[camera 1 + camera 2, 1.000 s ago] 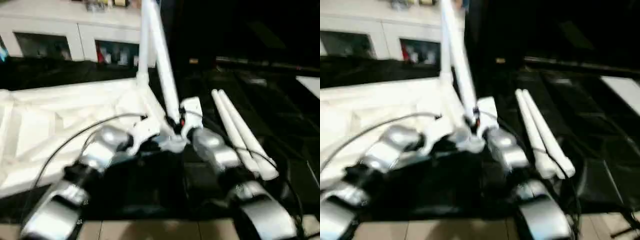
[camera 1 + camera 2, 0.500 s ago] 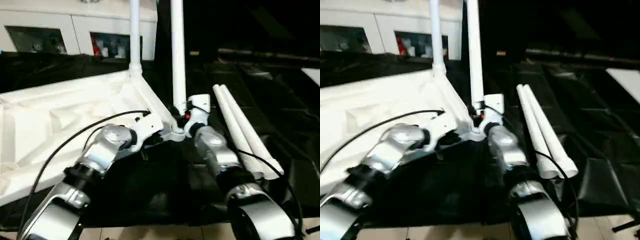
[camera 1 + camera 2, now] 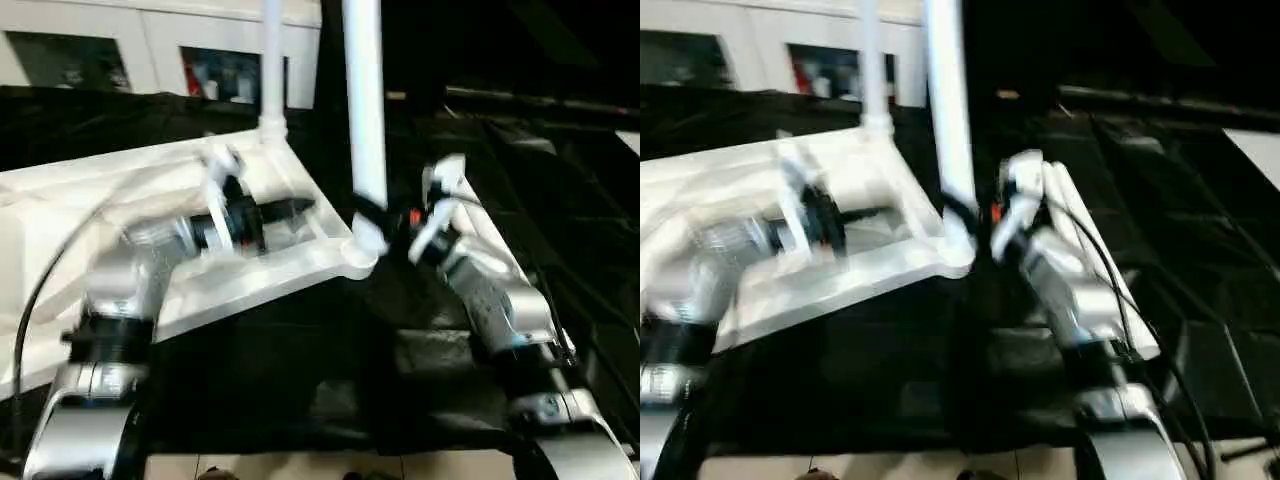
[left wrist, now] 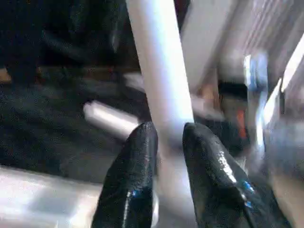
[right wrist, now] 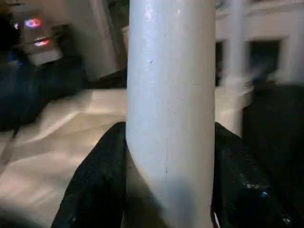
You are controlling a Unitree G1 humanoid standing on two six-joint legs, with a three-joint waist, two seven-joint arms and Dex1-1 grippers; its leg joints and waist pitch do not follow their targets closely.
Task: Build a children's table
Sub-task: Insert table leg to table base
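Right wrist view: we see the upright white leg (image 5: pixel 170 118) clamped between our right gripper's (image 5: pixel 170 180) black fingers (image 5: pixel 95 190). It stands in the near corner socket (image 3: pixel 362 252) of the upturned table top (image 3: pixel 120 230) on the black counter (image 3: pixel 300 370). Our left gripper (image 4: pixel 164 142) shows fingers (image 4: pixel 130 180) apart, the leg seen between them. Another leg (image 3: pixel 271 60) rises at the far corner.

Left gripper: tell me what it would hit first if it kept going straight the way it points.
Most likely the upright white leg: it stands just past the left gripper, between its two black fingers, though depth is unclear.
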